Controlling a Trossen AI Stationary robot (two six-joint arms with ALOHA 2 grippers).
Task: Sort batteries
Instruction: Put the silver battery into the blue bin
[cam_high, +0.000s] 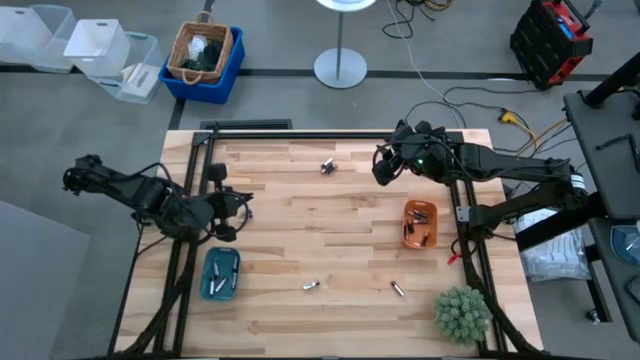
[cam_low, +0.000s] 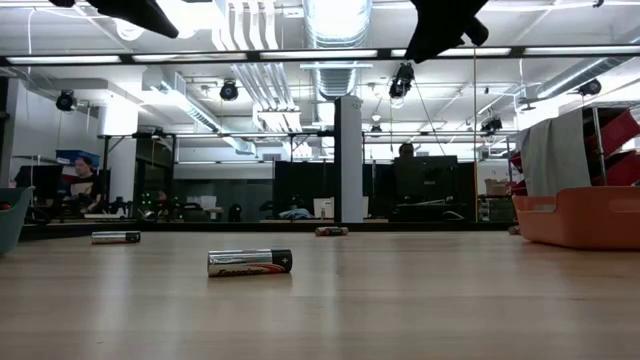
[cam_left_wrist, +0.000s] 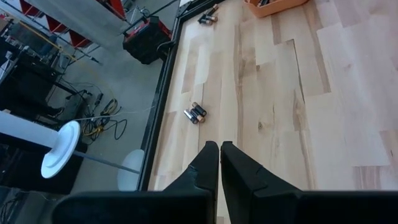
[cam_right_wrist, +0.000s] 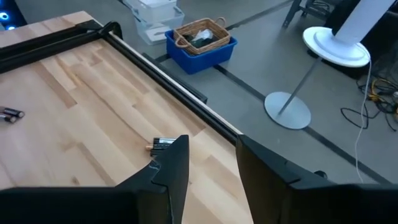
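We judge the sorting partly done: batteries already lie in the teal tray (cam_high: 221, 272) and orange tray (cam_high: 420, 223), several loose batteries (cam_high: 327, 167) remain on the counter (cam_high: 330, 220), left gripper (cam_high: 228, 212) jaws closed, right gripper (cam_high: 382, 166) jaws open, empty.

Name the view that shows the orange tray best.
High view: the whole orange tray shows, batteries inside. Low view shows only one wall; left wrist view only an edge; right wrist view nothing.
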